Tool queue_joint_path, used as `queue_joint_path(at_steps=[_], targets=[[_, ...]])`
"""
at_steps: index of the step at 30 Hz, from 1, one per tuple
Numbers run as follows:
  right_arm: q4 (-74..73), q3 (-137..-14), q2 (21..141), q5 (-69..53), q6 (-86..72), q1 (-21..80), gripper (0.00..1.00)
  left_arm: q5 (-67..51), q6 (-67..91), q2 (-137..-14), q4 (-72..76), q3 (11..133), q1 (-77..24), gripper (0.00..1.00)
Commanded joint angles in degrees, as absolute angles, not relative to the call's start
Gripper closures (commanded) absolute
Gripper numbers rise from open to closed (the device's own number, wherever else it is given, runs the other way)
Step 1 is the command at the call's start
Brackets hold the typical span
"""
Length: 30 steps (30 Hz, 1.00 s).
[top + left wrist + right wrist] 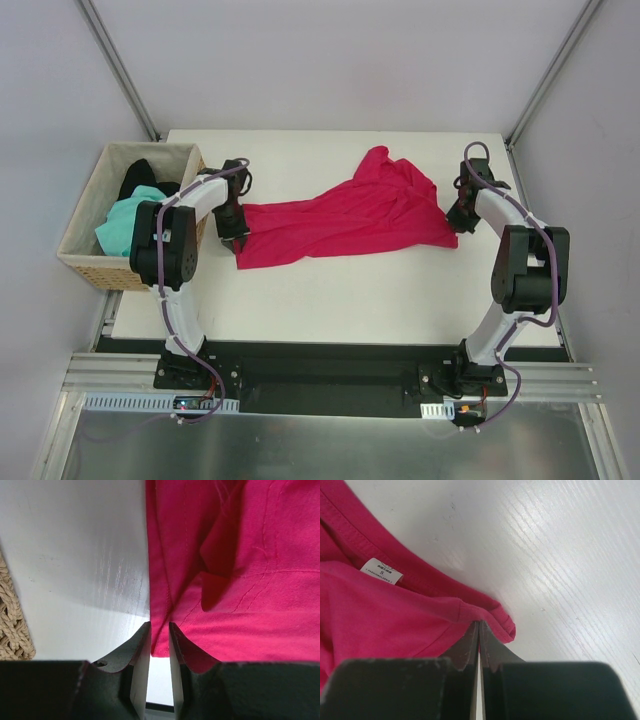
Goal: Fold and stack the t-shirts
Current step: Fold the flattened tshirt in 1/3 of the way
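Top external view, largest item first. Spanning the white table (pixel 330 300) from left of centre to right of centre: crimson t-shirt (pixel 350 220), lying bunched and twisted rather than flat, bulging toward the upper right. Judging the main risk here: tensioning a twisted body, likely setting creases into any fold or dragging the cloth off line.

Sitting at the upper left, just beside the table edge: wicker basket (pixel 90 268), holding the mint-green t-shirt (pixel 120 225) and the black t-shirt (pixel 140 175), both unfolded. Crowding that basket: left arm (pixel 165 245), risking a knock against the wicker on any wide swing.

Left wrist view: left gripper (pixel 160 632), at bottom centre of the frame, part open over the shirt's corner and not yet pinching it. Risking a slip-out under pull, if closing on too shallow a bite.

Right wrist view: right gripper (pixel 479 630), pressing together on a folded edge near the collar band, biting close to the margin. Risking either losing the cloth or catching one layer only.

Reading the smallest item last: white neck label (pixel 382 571), upper left of the right wrist view, showing the letter "S"; finer print above it being too small to read. Finding no other brand or writing.
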State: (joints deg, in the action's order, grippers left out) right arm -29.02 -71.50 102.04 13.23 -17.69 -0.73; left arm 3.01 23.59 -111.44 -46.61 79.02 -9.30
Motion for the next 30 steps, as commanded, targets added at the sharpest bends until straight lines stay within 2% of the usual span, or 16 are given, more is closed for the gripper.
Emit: queue_joint_path(at_steps=[1,30], targets=[[-30.1,-72.0,99.6,14.2,-17.1,-1.1,0.99,1.9,23.6,-112.0,-47.0,79.9,-9.3,0.80],[-30.4,-74.2,101.5,13.3,-17.3,-1.1,0.99,0.2,23.8,-113.3,-47.1,82.1,-10.3,0.80]])
